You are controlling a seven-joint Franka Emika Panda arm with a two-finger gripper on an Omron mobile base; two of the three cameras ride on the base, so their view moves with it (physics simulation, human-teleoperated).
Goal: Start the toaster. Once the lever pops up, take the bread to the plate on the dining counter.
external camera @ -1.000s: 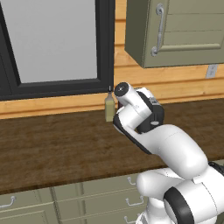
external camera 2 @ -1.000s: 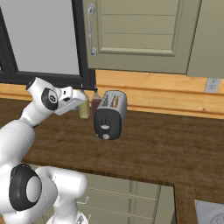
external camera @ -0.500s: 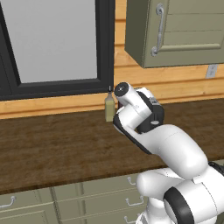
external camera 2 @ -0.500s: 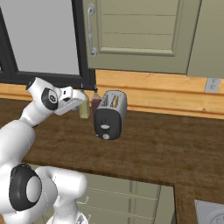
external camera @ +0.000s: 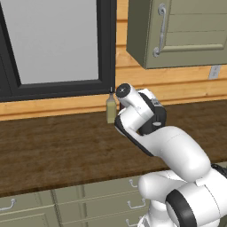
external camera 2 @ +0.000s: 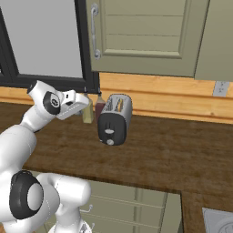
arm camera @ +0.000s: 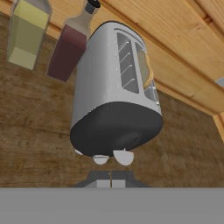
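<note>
Toaster [arm camera: 114, 96] is being viewed end-on from the hand [arm camera: 110, 178], lying just ahead of the closed, empty fingertips, with its dark lever end turned toward them and its long axis running away toward the wood-panelled wall. It is being carried by the dark wood surface [external camera 2: 173, 150], beside two bottles [arm camera: 43, 37]. Bread [arm camera: 148, 70] is being glimpsed in the far slot.

Arm: white, dark joints; rises from the base, bends forward at the elbow and reaches toward the far wall.
Wrist: roughly level, hand pointing far and to the right.
Gripper [arm camera: 111, 176]: low in the hand view, closed.
Fingers [arm camera: 103, 177]: two dark tips pressed together, nothing between them.
</note>
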